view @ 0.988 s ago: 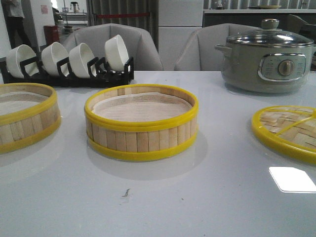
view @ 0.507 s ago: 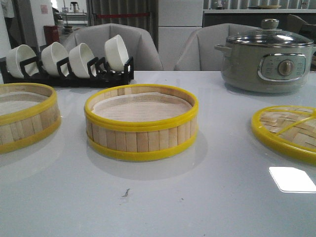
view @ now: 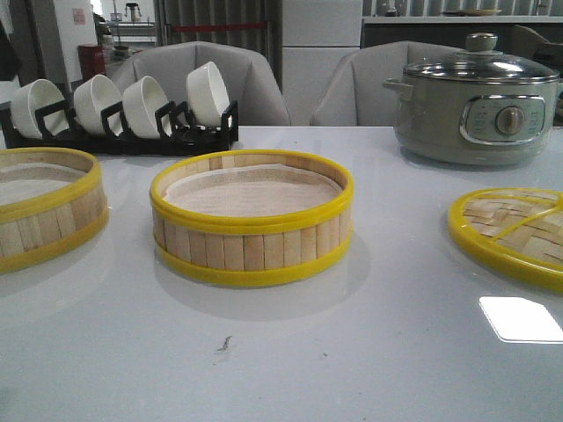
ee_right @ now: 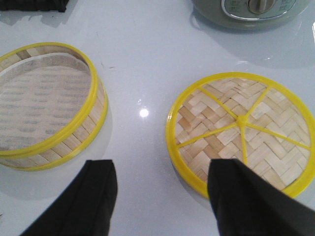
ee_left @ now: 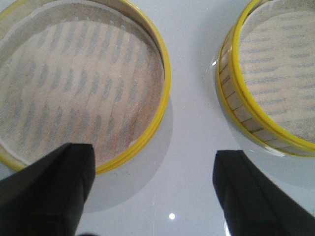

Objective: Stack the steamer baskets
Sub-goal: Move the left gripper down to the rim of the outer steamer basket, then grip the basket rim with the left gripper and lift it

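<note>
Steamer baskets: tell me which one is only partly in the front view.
The left steamer basket, cut off by the picture's left edge, in front of the bowl rack. The middle steamer basket shows whole, and neither is stacked yet.

The two baskets [view: 252,220] [view: 44,207] have yellow rims, light tan stripes of bamboo up and down, and white paper inside. The lid [ee_right: 241,132] is yellow with a tan zigzag weave. The pot [view: 475,105] is grey-green, the bowls [view: 123,104] are white in a black rack [view: 123,139], and the table [view: 369,352] is pale grey.
</note>
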You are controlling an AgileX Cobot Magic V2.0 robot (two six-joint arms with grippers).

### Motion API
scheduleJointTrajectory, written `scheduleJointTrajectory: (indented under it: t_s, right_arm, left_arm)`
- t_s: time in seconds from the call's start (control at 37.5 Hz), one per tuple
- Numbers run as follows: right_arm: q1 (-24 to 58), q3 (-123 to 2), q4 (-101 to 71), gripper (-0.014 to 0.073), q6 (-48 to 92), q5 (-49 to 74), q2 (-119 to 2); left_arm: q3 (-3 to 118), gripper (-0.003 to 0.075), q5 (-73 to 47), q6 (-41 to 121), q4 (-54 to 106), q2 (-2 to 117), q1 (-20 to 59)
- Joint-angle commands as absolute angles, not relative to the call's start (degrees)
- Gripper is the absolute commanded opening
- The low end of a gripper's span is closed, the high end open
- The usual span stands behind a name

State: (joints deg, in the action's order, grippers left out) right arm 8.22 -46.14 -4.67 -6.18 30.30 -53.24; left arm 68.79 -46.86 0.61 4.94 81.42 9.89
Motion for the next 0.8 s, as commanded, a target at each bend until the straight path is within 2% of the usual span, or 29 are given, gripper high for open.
scheduleJointTrajectory:
  t_s: [0.0, 0.77]
  right_arm:
    - [7.82, -48.18, -4.65, 0.0516, -6.36, 25.47, -52.80]
    - [7.82, -48.18, -4.65, 0.0516, -6.36, 25.47, -52.80]
  left_arm:
    - [70.58, 0.0547, -40.46, 0.50, 5.83, 82.46, 11.49]
    - [86.44, 0.0547, -37.89, 0.50, 4.86, 109.10, 13.44]
